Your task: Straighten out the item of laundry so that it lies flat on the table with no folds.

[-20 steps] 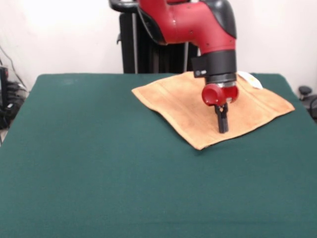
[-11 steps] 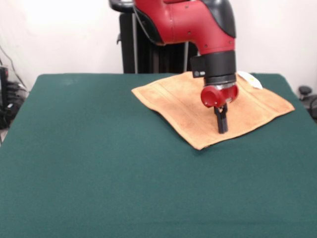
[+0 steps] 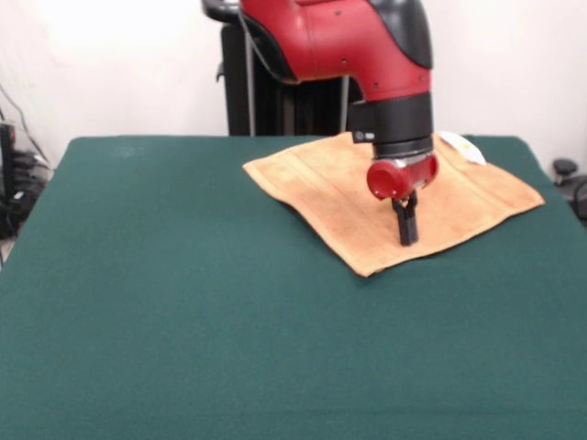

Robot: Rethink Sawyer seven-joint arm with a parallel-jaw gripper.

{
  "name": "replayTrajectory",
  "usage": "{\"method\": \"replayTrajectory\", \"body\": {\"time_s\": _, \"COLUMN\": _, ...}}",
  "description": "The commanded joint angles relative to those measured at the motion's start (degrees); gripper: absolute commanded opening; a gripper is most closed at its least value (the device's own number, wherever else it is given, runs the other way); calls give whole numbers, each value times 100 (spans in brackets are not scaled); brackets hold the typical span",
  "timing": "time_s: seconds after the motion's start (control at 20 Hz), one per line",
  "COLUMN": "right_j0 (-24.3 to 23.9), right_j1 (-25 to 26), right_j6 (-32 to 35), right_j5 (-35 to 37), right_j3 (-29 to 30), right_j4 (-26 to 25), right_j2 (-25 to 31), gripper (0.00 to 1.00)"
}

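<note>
The item of laundry [image 3: 330, 188], an orange-tan towel with woven border bands, lies spread on the green table [image 3: 183, 302] toward its far right. A small white tag [image 3: 461, 147] shows at its far edge. It looks flat, with no fold that I can see, though the arm hides part of it. My gripper [image 3: 405, 238] hangs at a tilt over the towel's near right part, its black fingers together and shut on nothing, tips just above or touching the cloth.
The robot's black pedestal [image 3: 275, 101] rises behind the table's far edge. Cables and dark gear [image 3: 14, 183] sit off the left edge, and a dark object [image 3: 569, 179] off the right edge. Green cloth stretches wide to the left and front.
The arm has drifted slightly to the left and the gripper has turned a little. The towel has slid very slightly to the left.
</note>
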Motion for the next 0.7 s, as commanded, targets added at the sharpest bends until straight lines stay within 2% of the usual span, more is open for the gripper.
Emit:
{"method": "replayTrajectory", "body": {"time_s": 0.05, "right_j0": -616, "right_j1": 436, "right_j6": 997, "right_j5": 1518, "right_j3": -380, "right_j4": 175, "right_j2": -311, "gripper": 0}}
{"method": "replayTrajectory", "body": {"time_s": 0.3, "right_j0": -960, "right_j1": 368, "right_j6": 991, "right_j5": 1864, "right_j3": -38, "right_j4": -117, "right_j2": -34, "gripper": 0}}
{"method": "replayTrajectory", "body": {"time_s": 0.45, "right_j0": -631, "right_j1": 249, "right_j6": 786, "right_j5": 2341, "right_j3": -55, "right_j4": -53, "right_j2": -353, "gripper": 0}}
{"method": "replayTrajectory", "body": {"time_s": 0.7, "right_j0": -604, "right_j1": 104, "right_j6": 862, "right_j5": 2472, "right_j3": 18, "right_j4": -97, "right_j2": -406, "gripper": 0}}
